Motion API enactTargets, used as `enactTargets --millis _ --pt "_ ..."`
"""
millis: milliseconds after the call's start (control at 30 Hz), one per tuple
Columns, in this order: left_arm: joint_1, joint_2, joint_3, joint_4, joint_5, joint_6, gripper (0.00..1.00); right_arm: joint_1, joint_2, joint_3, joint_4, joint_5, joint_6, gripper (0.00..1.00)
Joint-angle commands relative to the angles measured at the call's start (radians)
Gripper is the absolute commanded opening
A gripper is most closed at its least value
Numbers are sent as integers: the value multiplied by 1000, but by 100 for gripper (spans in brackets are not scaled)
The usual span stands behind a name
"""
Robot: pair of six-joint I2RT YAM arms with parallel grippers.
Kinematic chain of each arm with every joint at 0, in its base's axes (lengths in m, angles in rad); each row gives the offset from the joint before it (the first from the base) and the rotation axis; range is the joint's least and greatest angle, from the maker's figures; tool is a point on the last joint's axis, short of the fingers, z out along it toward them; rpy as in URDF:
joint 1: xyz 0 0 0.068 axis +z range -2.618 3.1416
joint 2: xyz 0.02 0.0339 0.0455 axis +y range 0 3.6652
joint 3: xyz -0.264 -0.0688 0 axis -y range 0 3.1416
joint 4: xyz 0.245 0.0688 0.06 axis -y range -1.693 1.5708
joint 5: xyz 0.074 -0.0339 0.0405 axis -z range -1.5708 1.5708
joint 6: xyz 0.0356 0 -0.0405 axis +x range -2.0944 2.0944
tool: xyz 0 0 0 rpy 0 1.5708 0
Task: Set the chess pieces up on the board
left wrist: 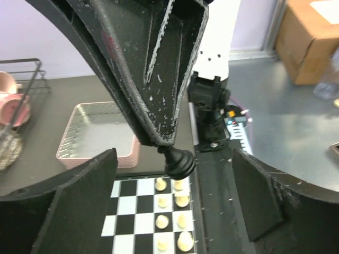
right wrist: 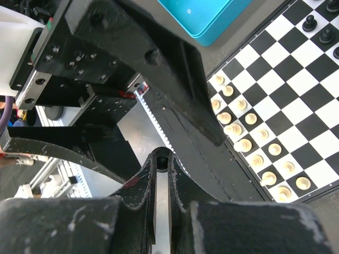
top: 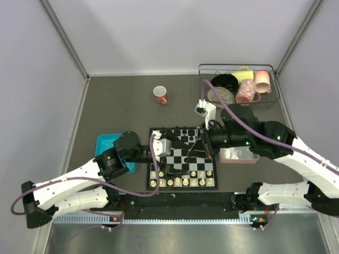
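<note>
A flat black-and-white checked chessboard (top: 209, 161) is seen at the centre of the dark table, just ahead of the two arm bases. Small glossy black chess figures (top: 184, 130) are gathered along its 12 o'clock edge. Two rows of cream-white chess figures (top: 183, 180) are lined up along its 6 o'clock edge.

One small glossy black turned figure (left wrist: 179, 163) is pinched by its top at the tip of the right gripper (left wrist: 161, 142). The jaws are pressed almost together around it, and only a thin slit is shown between them in the right wrist view. The figure is held high over the board. Its base does not touch the board.

The left gripper (left wrist: 174, 159) is held with its jaws spread wide. Its broad black fingers (left wrist: 69, 201) are placed at 9 and 3 o'clock of the held figure, apart from it.

A shallow teal plastic tray (top: 106, 143) is set at 9 o'clock of the board, and a shallow pink tray (top: 238, 155) at 3 o'clock. A black wire rack (top: 265, 67) filled with mugs is placed at 1 o'clock, and a small red-orange cup (top: 160, 95) at 11 o'clock.
</note>
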Motion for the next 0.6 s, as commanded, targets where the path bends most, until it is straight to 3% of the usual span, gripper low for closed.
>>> enactTargets --millis 0,100,200,233,333,467,567 --pt "-5 -40 -2 32 -90 -17 98 -12 -14 25 20 38 -4 0" --pt "-3 -69 -28 18 -183 -80 99 -14 -28 29 23 111 -10 0" --pt "-3 -127 -68 -15 -401 -212 99 -14 -52 14 25 279 -21 0" --pt "-2 -170 -81 -28 -567 -240 99 -12 -57 -3 26 337 -23 0" --pt "11 -240 -74 -159 -897 -353 99 -12 -69 -65 92 510 -58 0" --pt "95 -280 12 -439 -1137 -502 99 -12 -11 -144 236 625 -121 0" --pt "245 -265 76 -560 -1057 -579 98 -12 75 -179 365 635 -181 0"
